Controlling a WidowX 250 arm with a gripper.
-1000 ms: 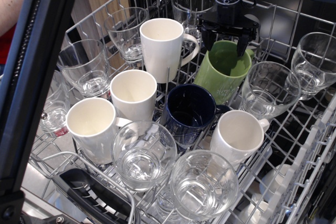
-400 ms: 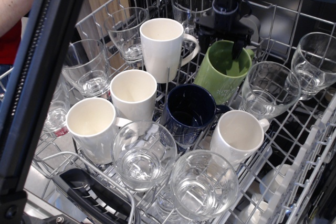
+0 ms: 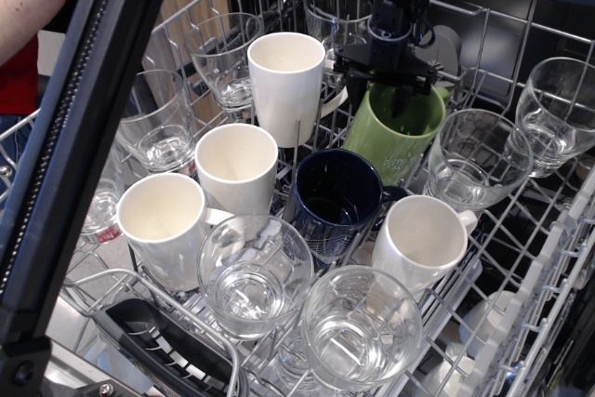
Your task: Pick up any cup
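Observation:
The cup, a light green mug [image 3: 416,142], sits tilted in the wire dishwasher rack [image 3: 521,258] at the back, right of centre. Its opening faces up and toward me. My black gripper [image 3: 383,92] hangs at a slight tilt over its back left rim. One finger [image 3: 407,102] reaches inside the mug, and the other is outside its left wall, next to the tall white mug's handle. The jaws stand apart around the rim, and the mug rests on the rack. Part of the mug's rim is hidden behind the gripper.
A tall white mug [image 3: 286,86] stands just left of the cup, and a dark navy mug [image 3: 333,200] is in front of it. More white mugs [image 3: 234,166] and several clear glasses [image 3: 476,157] crowd the rack. A black bar [image 3: 74,155] crosses the left foreground.
The gripper has come down and shifted slightly left, from above the green mug's opening to straddling its back left rim. The mug has not moved.

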